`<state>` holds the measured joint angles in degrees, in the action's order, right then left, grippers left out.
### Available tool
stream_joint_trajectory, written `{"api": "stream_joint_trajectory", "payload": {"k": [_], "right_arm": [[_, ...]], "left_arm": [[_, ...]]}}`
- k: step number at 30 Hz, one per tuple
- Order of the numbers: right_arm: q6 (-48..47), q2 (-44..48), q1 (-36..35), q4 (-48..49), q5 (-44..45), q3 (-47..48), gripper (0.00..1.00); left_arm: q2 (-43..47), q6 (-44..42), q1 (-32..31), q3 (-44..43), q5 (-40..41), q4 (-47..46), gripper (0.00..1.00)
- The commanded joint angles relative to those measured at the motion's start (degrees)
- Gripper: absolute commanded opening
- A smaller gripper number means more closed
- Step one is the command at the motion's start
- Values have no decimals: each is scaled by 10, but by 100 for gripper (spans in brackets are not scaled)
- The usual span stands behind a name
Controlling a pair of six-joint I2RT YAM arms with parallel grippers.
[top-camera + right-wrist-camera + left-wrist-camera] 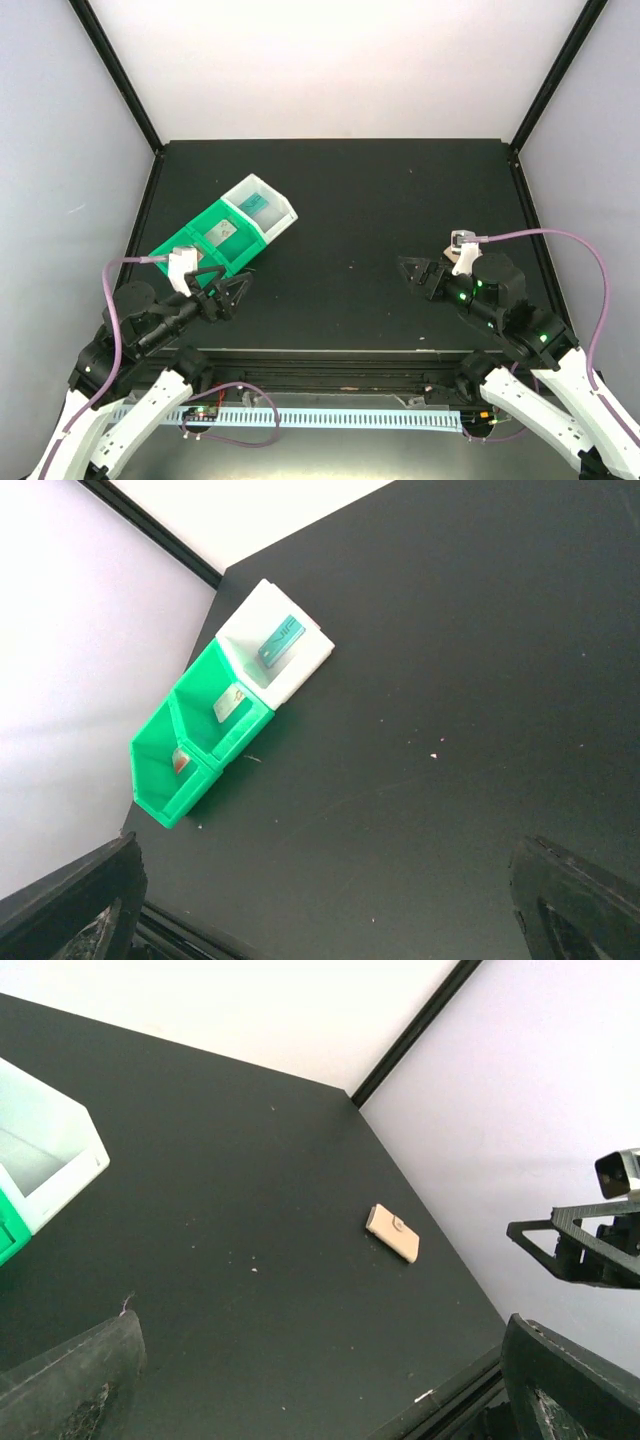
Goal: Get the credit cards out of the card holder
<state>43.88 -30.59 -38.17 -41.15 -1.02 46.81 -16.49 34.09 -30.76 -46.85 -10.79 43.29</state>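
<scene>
Over at the right of the counter [380, 200], the card holder [392, 1232] lies shut, near the right tool [414, 275]; it and the left tool [236, 296] both gape empty; best bet: pin one edge, then ease it open.

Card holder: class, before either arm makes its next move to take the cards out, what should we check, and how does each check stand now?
1. Card holder located: ok, it lies flat on the table, untouched.
2. Holder open: not ok, it looks closed.
3. Left gripper open and empty: ok.
4. Right gripper open and empty: ok.
5. Cards inside the holder: cannot tell. A teal card, a pale card and a red-marked card lie in the bins.
</scene>
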Motion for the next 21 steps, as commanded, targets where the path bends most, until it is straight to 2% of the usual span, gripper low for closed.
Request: {"api": "stream_joint_trajectory", "payload": {"k": [1, 15, 21], "right_arm": [[8, -2, 2, 7, 9, 5, 100], [-38, -73, 2, -2, 104, 1, 100], [-60, -130, 4, -38, 224, -2, 95]], "left_arm": [[-6, -15, 4, -22, -14, -4, 99], [-31, -13, 4, 13, -32, 13, 99], [-61, -11, 4, 26, -54, 11, 99]]}}
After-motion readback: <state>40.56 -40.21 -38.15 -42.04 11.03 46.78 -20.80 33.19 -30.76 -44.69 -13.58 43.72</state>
